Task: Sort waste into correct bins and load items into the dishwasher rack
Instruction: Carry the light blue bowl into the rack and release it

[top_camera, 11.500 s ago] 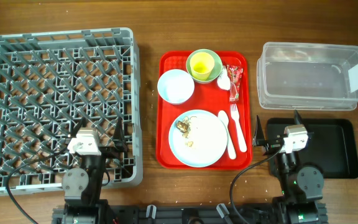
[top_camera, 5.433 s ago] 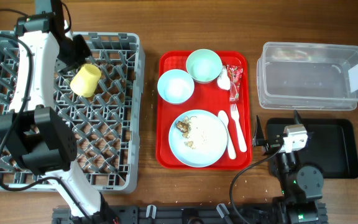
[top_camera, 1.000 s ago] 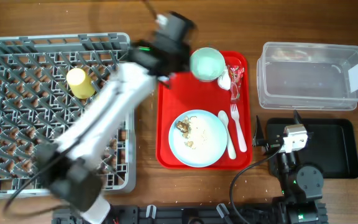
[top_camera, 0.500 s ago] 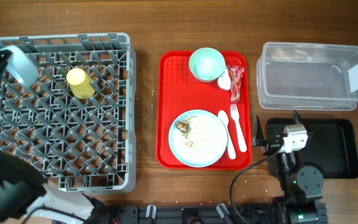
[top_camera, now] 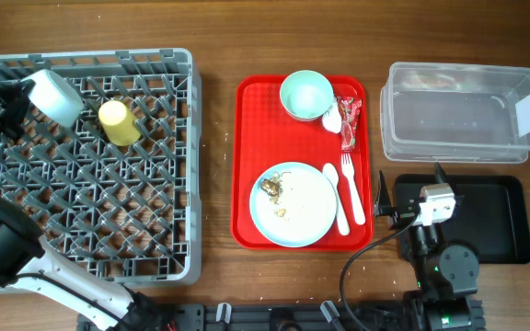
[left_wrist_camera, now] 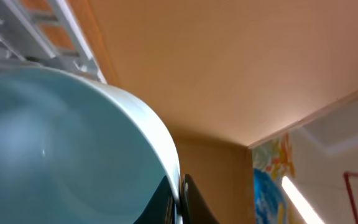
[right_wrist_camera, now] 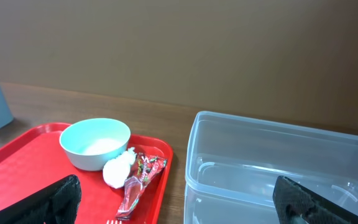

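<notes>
My left gripper [left_wrist_camera: 179, 200] is shut on the rim of a pale blue bowl [top_camera: 54, 97] [left_wrist_camera: 61, 155], held tilted over the far left corner of the grey dishwasher rack [top_camera: 90, 211]. A yellow-green cup [top_camera: 113, 122] lies in the rack beside it. On the red tray [top_camera: 248, 184] are a second bowl [top_camera: 305, 95], a plate [top_camera: 300, 210] with brown scraps [top_camera: 272, 187], a white fork [top_camera: 350, 188] and spoon [top_camera: 335, 195], a tissue [right_wrist_camera: 118, 169] and a red wrapper [right_wrist_camera: 138, 180]. My right gripper [top_camera: 410, 181] [right_wrist_camera: 179, 205] rests open near the table's front.
A clear tub [top_camera: 463, 110] [right_wrist_camera: 278, 174] stands at the back right, with a flat black tray [top_camera: 500, 216] in front of it. My right arm's base sits in front of the black tray. Bare wood separates rack and red tray.
My left arm has carried one bowl from the red tray leftwards to the rack's far left corner. The right arm has not moved.
</notes>
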Tool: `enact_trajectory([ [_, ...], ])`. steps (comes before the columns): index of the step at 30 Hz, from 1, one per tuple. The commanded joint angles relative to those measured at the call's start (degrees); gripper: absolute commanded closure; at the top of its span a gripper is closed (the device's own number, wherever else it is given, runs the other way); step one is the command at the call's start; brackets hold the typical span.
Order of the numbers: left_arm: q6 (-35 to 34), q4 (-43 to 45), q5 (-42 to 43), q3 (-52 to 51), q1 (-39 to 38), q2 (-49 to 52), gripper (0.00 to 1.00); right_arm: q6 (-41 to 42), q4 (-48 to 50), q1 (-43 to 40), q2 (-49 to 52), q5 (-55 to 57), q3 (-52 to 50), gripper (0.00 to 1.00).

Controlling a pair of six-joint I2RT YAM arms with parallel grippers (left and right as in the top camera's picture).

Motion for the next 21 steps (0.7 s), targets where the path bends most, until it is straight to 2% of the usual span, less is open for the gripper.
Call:
enact_trajectory([
  [1, 1.49, -6.29, -7.21, -0.15, 0.13, 0.81, 0.96, -0.55, 0.31, 0.02, -0.2, -0.57, -0.07, 0.0],
  [8, 2.71, -8.66, -11.54, -0.2, 0.5, 0.79, 0.96, -0.55, 0.33, 0.02, -0.2, -0.57, -0.07, 0.0],
  [10, 2.73, -9.25, -11.61, -0.2, 1.25, 0.48, 0.9, -0.55, 0.31, 0.02, -0.2, -0.57, -0.07, 0.0],
  [12, 2.73, -9.44, -14.23, -0.2, 2.54, -0.66, 0.77, -0.52, 0.31, 0.02, -0.2, -0.57, -0.07, 0.0],
  [13, 2.75, -9.44, -15.67, -0.2, 3.21, -1.36, 0.65, -0.55, 0.33, 0.02, -0.2, -0.57, -0.07, 0.0],
  [15, 2.73, -9.84, -17.31, -0.2, 4.96, -3.41, 0.27, -0.55, 0.33, 0.02, -0.2, -0.57, -0.07, 0.0],
  [16, 2.73, -10.23, -17.33, -0.2, 5.95, -4.72, 0.16, -0.52, 0.31, 0.02, -0.2, -0.57, -0.07, 0.0],
  [19, 2.64, -10.58, -21.11, -0.2, 9.27, -10.95, 0.05, -0.55, 0.31, 0.02, -0.2, -0.59, -0.07, 0.0],
  [21, 2.54, -11.43, -27.5, -0.2, 10.29, -15.63, 0.03, -0.52, 0.31, 0.02, -0.2, -0.57, -0.07, 0.0],
])
